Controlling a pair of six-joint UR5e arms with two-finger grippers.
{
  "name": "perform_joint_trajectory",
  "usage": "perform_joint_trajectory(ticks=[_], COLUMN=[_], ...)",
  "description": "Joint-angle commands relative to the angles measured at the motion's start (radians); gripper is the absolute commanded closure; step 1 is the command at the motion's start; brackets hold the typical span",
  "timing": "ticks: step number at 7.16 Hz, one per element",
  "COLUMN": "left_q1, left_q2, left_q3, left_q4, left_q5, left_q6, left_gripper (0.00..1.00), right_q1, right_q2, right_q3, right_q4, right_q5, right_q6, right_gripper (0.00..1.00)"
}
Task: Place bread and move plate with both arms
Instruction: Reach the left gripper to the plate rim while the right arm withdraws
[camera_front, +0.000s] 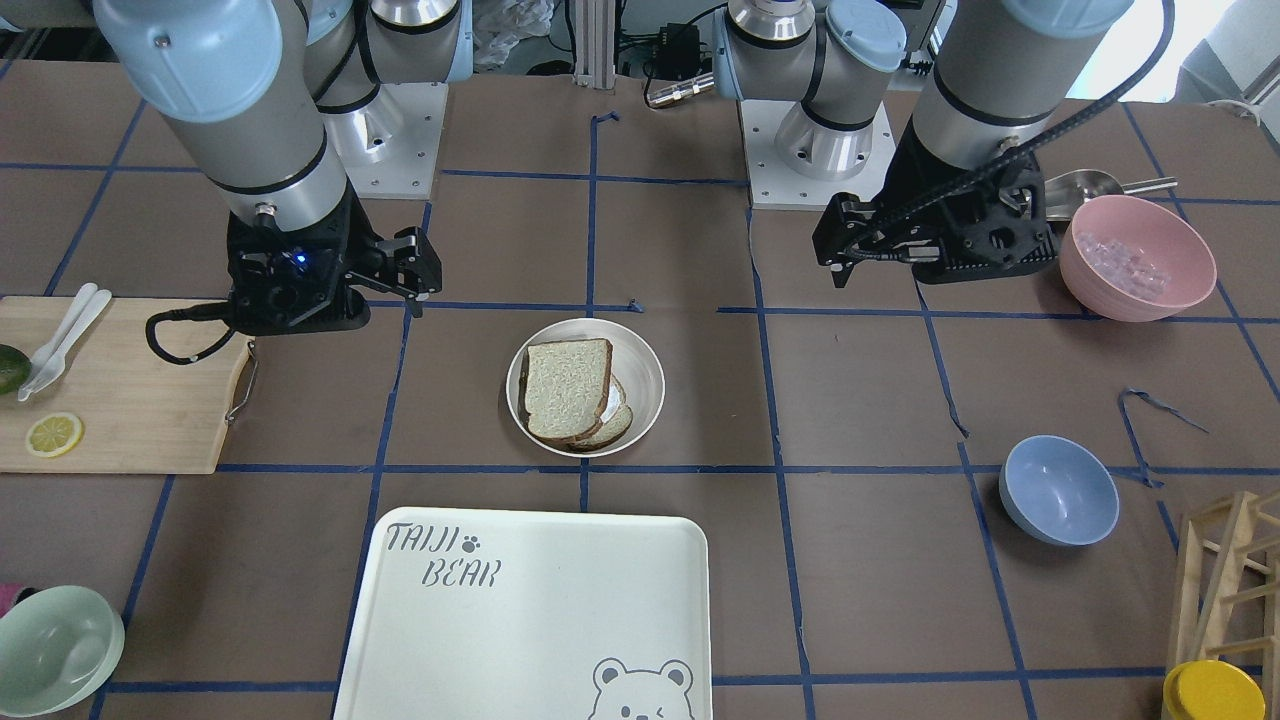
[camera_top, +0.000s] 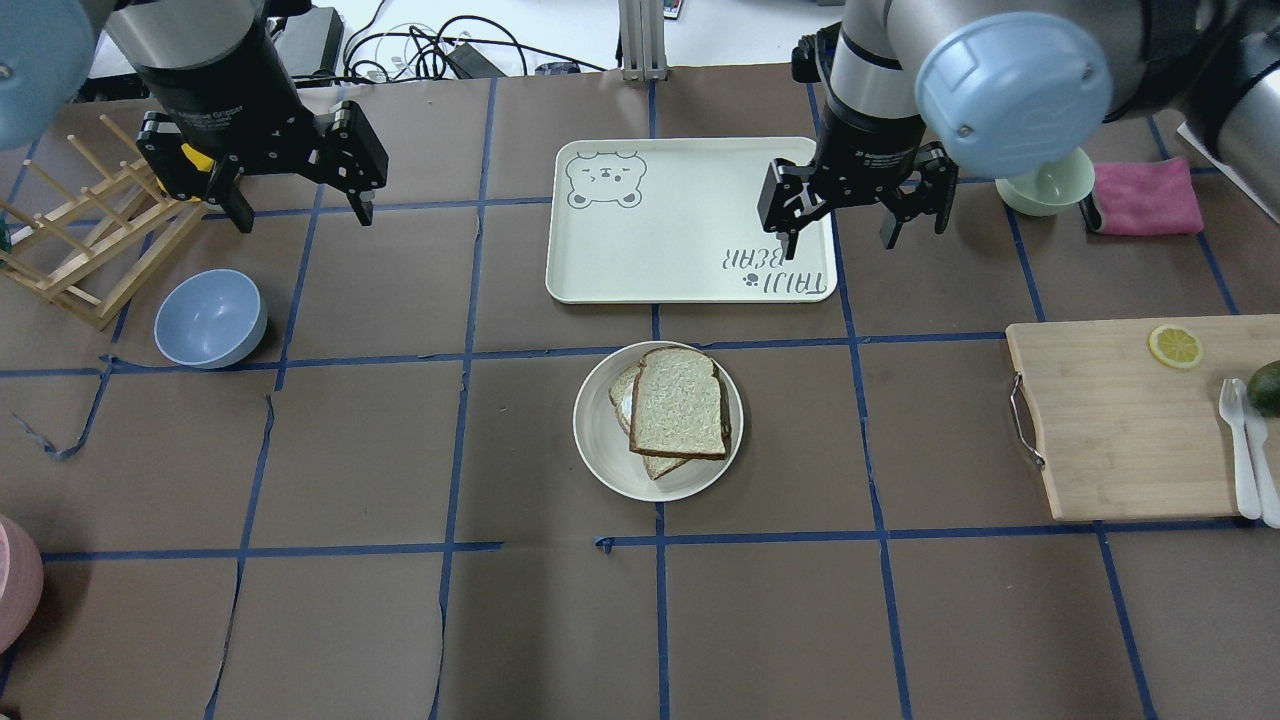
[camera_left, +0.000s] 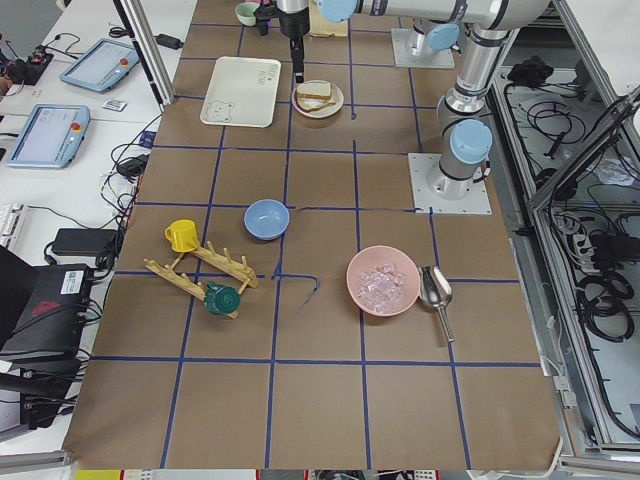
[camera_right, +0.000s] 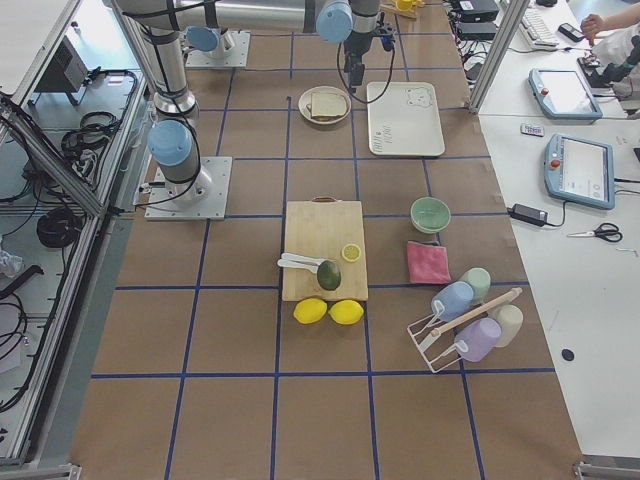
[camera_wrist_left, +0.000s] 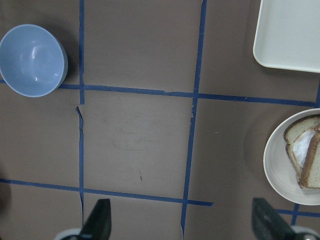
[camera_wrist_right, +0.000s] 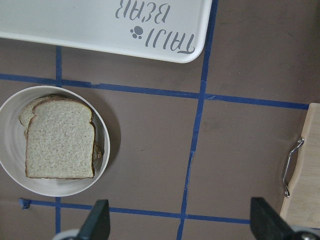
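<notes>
claws: left gripper (camera_top: 304, 213), right gripper (camera_top: 840, 243) both spread
plate (camera_top: 610, 465): far from bench edges, bread (camera_top: 680, 402) aboard; you pinch opposite rims level

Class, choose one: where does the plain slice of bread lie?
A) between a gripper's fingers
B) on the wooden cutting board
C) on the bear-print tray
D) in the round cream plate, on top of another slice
D: the bread lies flat in the plate, partly covering another slice beneath it.
</notes>
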Motion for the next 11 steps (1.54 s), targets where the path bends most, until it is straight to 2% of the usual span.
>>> perform_joint_trajectory(ticks=[1,3,5,6,8,11], left_q1=[-0.010,-0.071,-0.083,-0.093,-0.103,-0.169], left_q2=[-0.006,-0.024,-0.038,-0.033,-0.047,-0.099], left_q3=[-0.157,-0.260,-0.410,-0.458,-0.480,-0.507], left_q4=[0.127,0.264,0.486,0.539,0.577,0.646], left_q5=[-0.112,-0.114,-0.122,-0.123,-0.180,-0.186], left_q6=[-0.025,-0.086,-0.157,-0.166,-0.169,-0.189], left_gripper=[0.00,0.00,0.00,0.00,0.00,0.02], right_q1=[-0.008,-0.009,-0.031,-0.049,-0.061,-0.062], right_q2=[-0.047,-0.051,-0.054,-0.056,-0.056,-0.106], right_q3=[0.003,0.010,0.010,0.010,-0.004,0.003], right_q4=[0.005,-0.001,0.003,0.008,-0.002,-0.002], right_q5=[-0.026,-0.017,-0.018,-0.009,-0.005,-0.006], right_q6=[-0.017,-0.014,-0.016,-0.022,-0.013,-0.010], right_gripper=[0.00,0.00,0.00,0.00,0.00,0.00])
